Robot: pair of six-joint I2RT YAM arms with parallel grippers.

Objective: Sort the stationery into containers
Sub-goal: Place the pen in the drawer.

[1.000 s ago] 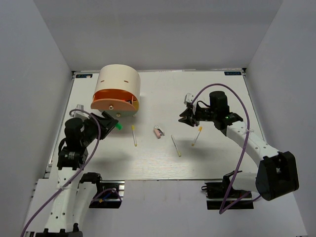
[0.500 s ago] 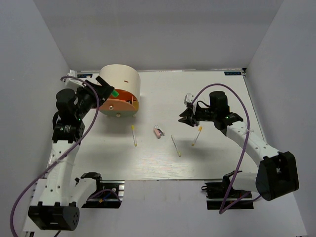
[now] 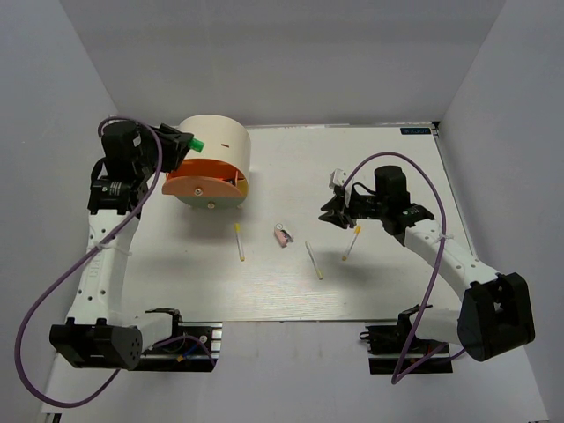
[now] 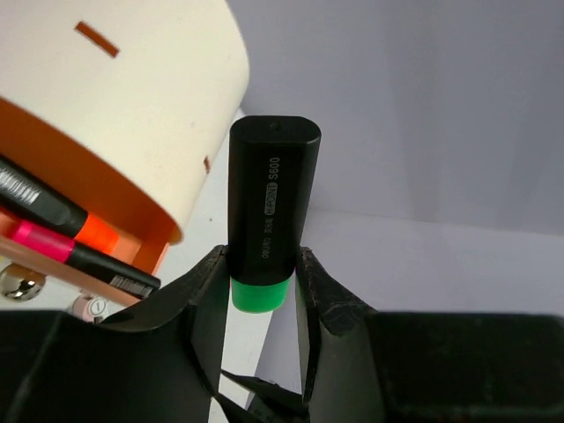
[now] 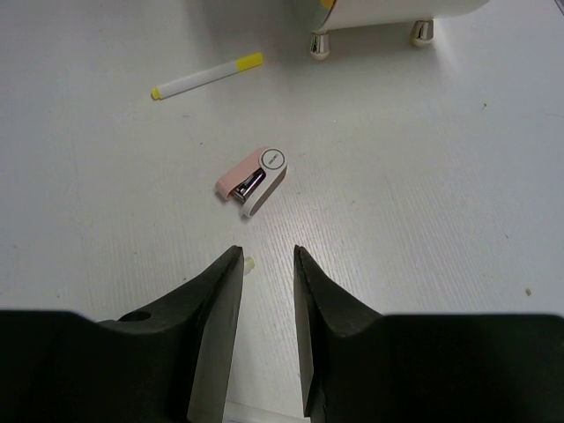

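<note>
While the left gripper (image 4: 260, 266) clamps the green-ended highlighter (image 4: 269, 198), right gripper (image 5: 267, 260) empty and ajar, centre it over the orange drawer (image 3: 204, 185) before release.

Cut-off organiser, half-hidden stationery

In the left wrist view the organiser (image 4: 132, 97) runs off the top and left edges. Its cream shell covers most of the orange drawer (image 4: 132, 225). The two highlighters (image 4: 53, 211) inside the drawer and the knob (image 4: 13, 284) are cut by the left edge, and the smaller print on the green highlighter (image 4: 269, 203) is unreadable. In the right wrist view only the organiser's feet (image 5: 319, 44) and the bottom of its shell show at the top edge, and a stick (image 5: 249, 263) shows just its tip beside a right gripper (image 5: 266, 256) finger. From above, the pink item (image 3: 283, 235) is too small to identify.
</note>
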